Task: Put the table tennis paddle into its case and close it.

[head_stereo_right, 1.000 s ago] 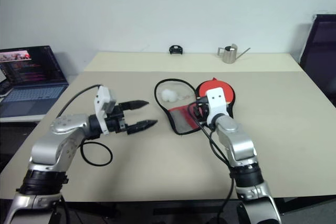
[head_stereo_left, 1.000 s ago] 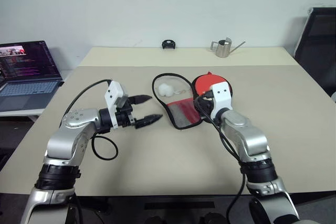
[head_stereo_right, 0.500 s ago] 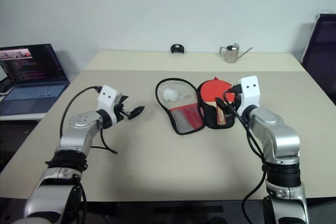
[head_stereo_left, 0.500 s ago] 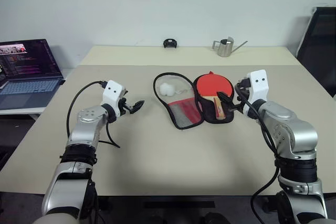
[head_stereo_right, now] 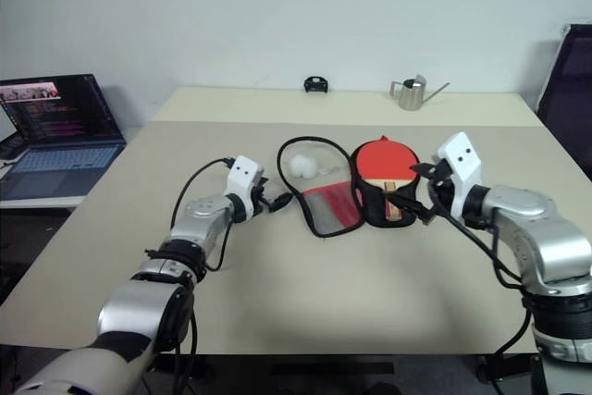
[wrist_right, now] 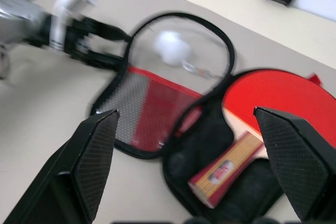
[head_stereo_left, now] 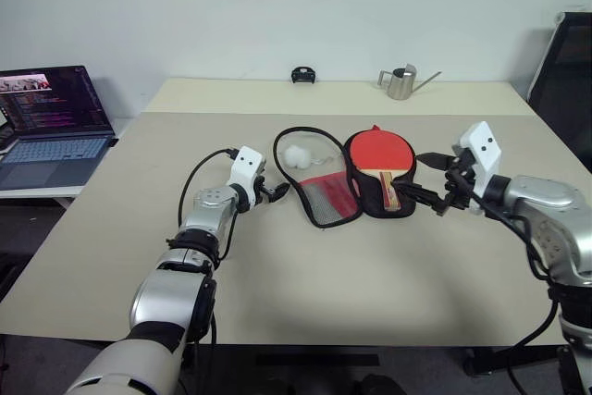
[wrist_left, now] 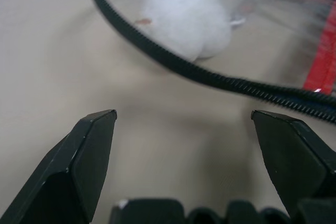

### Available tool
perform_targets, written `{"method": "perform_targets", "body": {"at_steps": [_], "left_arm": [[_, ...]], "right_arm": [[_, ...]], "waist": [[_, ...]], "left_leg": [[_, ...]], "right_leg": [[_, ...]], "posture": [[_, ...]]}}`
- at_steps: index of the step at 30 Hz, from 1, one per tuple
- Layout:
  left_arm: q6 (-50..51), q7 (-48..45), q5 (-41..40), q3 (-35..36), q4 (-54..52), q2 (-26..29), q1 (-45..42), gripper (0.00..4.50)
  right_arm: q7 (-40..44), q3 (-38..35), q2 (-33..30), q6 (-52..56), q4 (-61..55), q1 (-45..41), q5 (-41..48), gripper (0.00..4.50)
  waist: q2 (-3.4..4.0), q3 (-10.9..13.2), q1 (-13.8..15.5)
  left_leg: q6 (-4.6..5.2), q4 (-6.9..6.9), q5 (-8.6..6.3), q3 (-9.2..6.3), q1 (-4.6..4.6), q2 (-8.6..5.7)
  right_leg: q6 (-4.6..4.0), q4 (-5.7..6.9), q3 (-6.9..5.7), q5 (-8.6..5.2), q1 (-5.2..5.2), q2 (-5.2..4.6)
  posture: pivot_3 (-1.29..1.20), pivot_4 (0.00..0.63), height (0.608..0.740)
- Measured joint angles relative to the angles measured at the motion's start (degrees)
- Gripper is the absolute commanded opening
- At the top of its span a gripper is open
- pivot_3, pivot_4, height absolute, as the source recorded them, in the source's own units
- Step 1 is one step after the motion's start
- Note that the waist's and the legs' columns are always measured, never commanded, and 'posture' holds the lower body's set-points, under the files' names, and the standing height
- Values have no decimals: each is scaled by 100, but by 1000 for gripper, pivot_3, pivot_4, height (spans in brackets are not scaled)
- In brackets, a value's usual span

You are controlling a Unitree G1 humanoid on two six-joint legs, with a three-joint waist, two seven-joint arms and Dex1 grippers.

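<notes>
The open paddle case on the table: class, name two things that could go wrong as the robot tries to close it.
1. The white pompom charm lies under the open red-and-black mesh flap of the case; it could get trapped in the zip.
2. The red rubber-faced paddle rests on the black half, head within its edge; the open left gripper, if it folds the flap, may drag the case.

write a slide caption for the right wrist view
Open right claw faces the paddle lying in its unzipped case.

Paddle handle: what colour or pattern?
Light wood with red sides and a small red-and-white label near its end; clearest in the right wrist view.
</notes>
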Motion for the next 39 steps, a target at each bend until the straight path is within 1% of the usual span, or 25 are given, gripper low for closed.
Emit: {"method": "perform_targets", "body": {"at_steps": [4, 10, 16, 22, 32, 35, 39], "left_arm": [[-47, 15, 94, -4, 242, -78, -79, 4500], [-72, -32, 137, 12, 407, -390, -292, 4500], [-163, -391, 47, 105, 396, -748, -949, 4500], [-278, -549, -7, 163, 395, -1174, -1451, 4500], [-306, 142, 209, 131, 750, -2070, -1560, 4500], [-314, 452, 206, 229, 847, -2197, -1673, 4500], [-396, 722, 183, 364, 879, -2210, -1711, 4500]], "right_arm": [[92, -183, -160, 194, -33, -202, 363, 4480], [113, -202, -408, 207, -40, -216, 436, 4480], [89, -411, -621, 221, -54, -196, 606, 4480], [-72, -638, -711, 264, -212, 58, 672, 4480], [-514, -858, -736, 380, -479, 431, 796, 4480], [-682, -859, -725, 383, -551, 539, 796, 4480], [-939, -850, -658, 384, -570, 584, 779, 4480]], "waist": [[-2, 1, 1], [-15, 9, 42], [-21, 13, 136], [-22, 13, 143], [-27, 16, 148], [-28, 16, 147], [-28, 17, 146]], "left_leg": [[0, 2, 0, -2, -1, 0], [-16, 6, 9, -3, -7, -4], [-19, 7, 11, -1, -10, -4], [-19, 7, 11, 2, -8, -3], [-19, 7, 11, 4, -6, -3], [-19, 7, 11, 7, -5, -3], [-19, 7, 12, 7, -3, -3]], "right_leg": [[0, 2, -1, 0, 0, -1], [1, 0, -4, 1, 0, -6], [1, -2, -5, 1, 0, -6], [1, 1, -3, 1, 0, -6], [2, 3, 0, 1, 0, -6], [2, 3, 2, 1, 1, -6], [2, 5, 2, 1, 0, -6]], "posture": [[0, 150, 740], [0, 150, 740], [0, 150, 740], [0, 150, 740], [0, 150, 740], [0, 150, 740], [0, 150, 740]]}}
